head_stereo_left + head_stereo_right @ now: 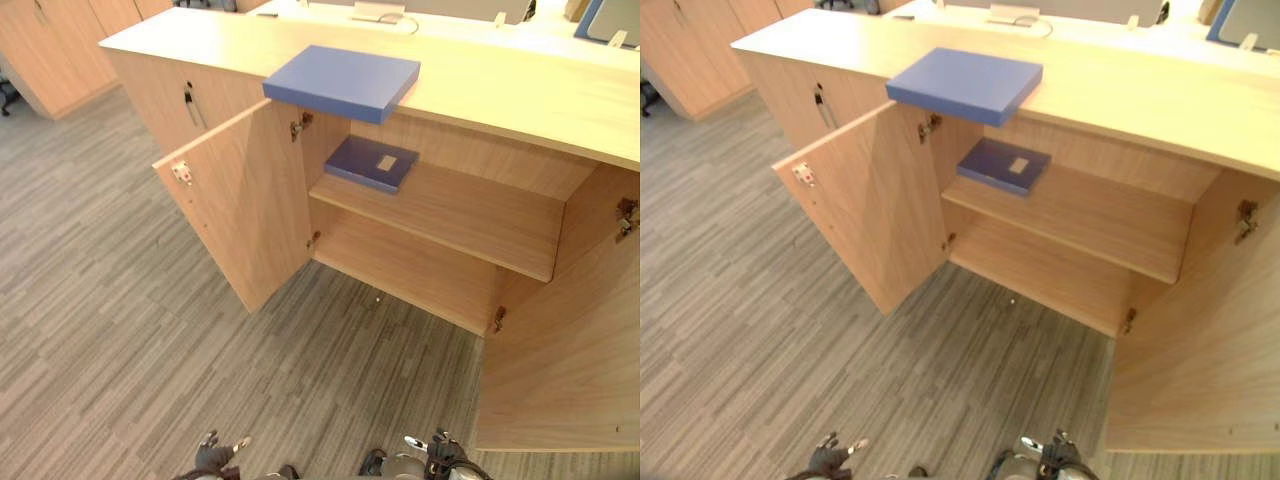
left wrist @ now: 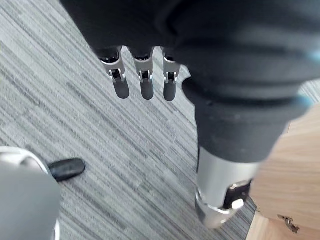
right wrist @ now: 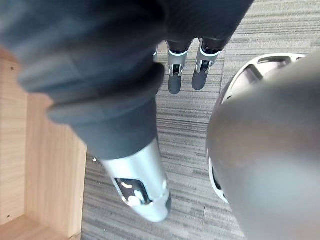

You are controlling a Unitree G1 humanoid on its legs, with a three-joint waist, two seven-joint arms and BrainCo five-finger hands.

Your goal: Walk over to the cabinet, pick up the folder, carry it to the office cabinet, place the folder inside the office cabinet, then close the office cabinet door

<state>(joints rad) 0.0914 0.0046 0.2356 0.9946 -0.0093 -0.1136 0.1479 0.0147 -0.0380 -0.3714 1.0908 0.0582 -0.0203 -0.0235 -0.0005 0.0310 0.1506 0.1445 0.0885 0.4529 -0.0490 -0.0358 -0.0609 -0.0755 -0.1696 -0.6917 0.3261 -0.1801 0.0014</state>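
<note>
Left hand [image 2: 146,85] and right hand [image 3: 175,76] low over the carpet [image 1: 120,300], fingers straight and relaxed, nothing held. Dark blue folder [image 1: 371,163] flat on the open office cabinet [image 1: 470,218] shelf, left end. Lighter blue box [image 1: 342,82] on the countertop [image 1: 520,95] above, overhanging its edge.

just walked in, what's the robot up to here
The robot faces the cabinet with both doors open. Its left hand and right hand hang low, open and empty. A dark folder lies on the shelf inside; a light folder rests on top, overhanging the edge.
</note>
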